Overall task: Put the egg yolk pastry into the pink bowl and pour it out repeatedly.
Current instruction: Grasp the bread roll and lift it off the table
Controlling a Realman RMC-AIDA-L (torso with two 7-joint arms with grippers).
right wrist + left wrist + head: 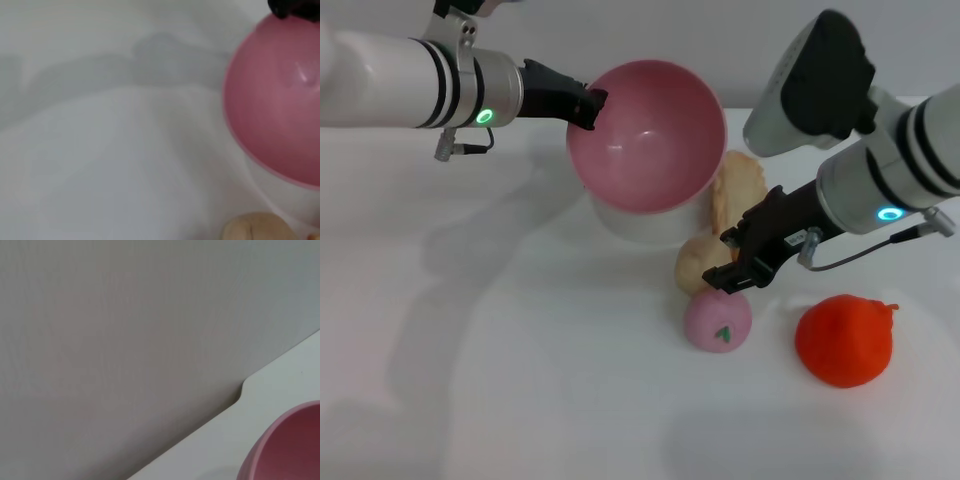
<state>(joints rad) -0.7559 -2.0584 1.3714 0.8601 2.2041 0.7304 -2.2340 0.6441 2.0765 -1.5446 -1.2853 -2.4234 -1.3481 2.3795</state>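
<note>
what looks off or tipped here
The pink bowl is tilted, its empty inside facing the head camera, the left tool gripping its rim. The pastry lies on the table beside the right tool. Nothing looks spilled or damaged.

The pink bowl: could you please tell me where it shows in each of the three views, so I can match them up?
Head view: the pink bowl sits top centre, tilted with its opening toward the camera, the left gripper at its rim.
Left wrist view: only a curved piece of it shows in the lower corner.
Right wrist view: it fills one side, its inside facing the camera.
Shared landmark: the white table, on which the egg yolk pastry lies.
</note>
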